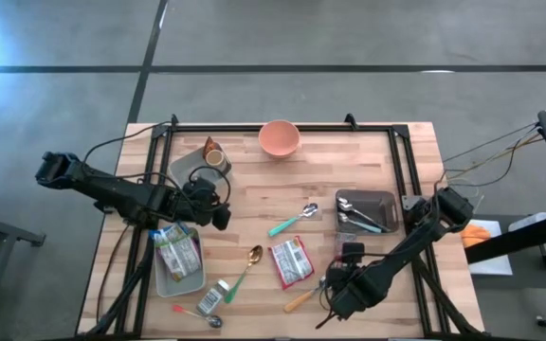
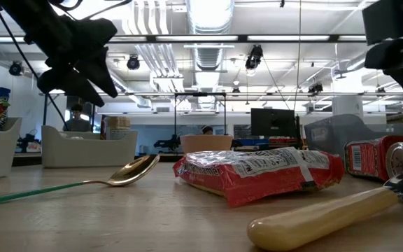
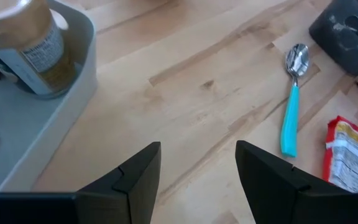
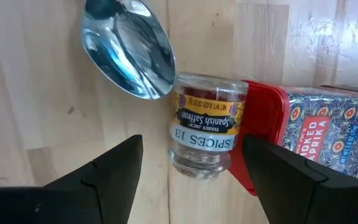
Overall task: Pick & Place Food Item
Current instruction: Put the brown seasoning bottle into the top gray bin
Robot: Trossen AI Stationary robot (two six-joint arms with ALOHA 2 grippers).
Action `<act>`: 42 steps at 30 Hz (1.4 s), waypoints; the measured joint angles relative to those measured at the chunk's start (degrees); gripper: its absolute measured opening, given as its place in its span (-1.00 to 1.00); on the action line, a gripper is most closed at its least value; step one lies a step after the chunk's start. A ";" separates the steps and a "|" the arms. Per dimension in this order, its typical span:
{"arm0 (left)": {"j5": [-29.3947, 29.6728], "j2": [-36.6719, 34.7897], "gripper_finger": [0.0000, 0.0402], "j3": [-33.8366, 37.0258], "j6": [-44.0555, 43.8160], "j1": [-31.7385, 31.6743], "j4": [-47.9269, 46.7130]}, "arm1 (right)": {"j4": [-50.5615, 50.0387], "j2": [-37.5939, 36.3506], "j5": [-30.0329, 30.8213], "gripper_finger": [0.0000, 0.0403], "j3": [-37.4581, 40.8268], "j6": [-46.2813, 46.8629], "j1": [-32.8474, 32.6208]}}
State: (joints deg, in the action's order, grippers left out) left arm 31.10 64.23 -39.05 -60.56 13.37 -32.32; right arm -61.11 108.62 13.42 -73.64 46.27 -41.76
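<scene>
Light wood-plank table (image 1: 254,204) with black frame, grey concrete floor around; low view shows an open workshop room with ceiling ducts and a person far back. Left gripper (image 1: 218,210) at 9 o'clock of table centre, fingers apart, holding nothing, just beside grey tray (image 1: 190,163) with a jar. White bin (image 1: 180,281) at 7 o'clock holds a snack bag (image 1: 177,250). Gold spoon (image 1: 250,261) and red food packet (image 1: 291,261) at 6 o'clock, flat on the wood; pink bowl (image 1: 279,138) at 12; teal spoon (image 1: 292,221) centre. Right gripper (image 1: 335,293) at 5 o'clock, fingers apart, empty, over spice jar (image 4: 205,130) beside red paprika tin (image 4: 328,127). Dark cutlery tray (image 1: 365,211) at 3 o'clock.
</scene>
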 joint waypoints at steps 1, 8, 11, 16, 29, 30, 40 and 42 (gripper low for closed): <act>-0.32 0.00 0.06 -0.02 -0.02 0.00 0.00 | 0.26 0.00 -0.17 0.36 0.33 0.01 0.00; -0.71 0.00 0.06 -0.02 -0.13 0.00 -0.02 | 5.07 -0.02 -2.73 0.36 3.97 -0.01 0.02; -0.71 0.00 0.06 -0.02 0.09 0.00 -0.02 | 6.35 -0.02 -2.76 0.36 5.18 0.02 0.02; -0.70 0.00 0.06 -0.02 0.13 0.00 -0.02 | 6.46 -0.02 -1.48 0.28 5.67 0.48 0.02; -0.71 0.00 0.06 -0.02 0.70 0.02 -0.02 | 6.41 -0.11 -7.30 -0.08 5.72 16.73 -0.09; -0.69 0.00 0.06 -0.02 0.70 0.02 -0.02 | 6.45 -0.11 -7.87 -0.07 5.72 17.29 -0.09; -0.69 0.00 0.06 -0.02 0.70 0.02 -0.05 | 6.55 -0.13 -8.73 0.51 5.54 20.97 0.15; -0.70 0.00 0.06 -0.02 0.70 0.02 -0.06 | 7.72 -0.13 -8.73 0.63 5.61 20.37 0.13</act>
State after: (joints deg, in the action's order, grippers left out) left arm 30.41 64.23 -39.07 -59.86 13.39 -32.38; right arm -53.40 108.49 4.69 -68.03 66.64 -41.63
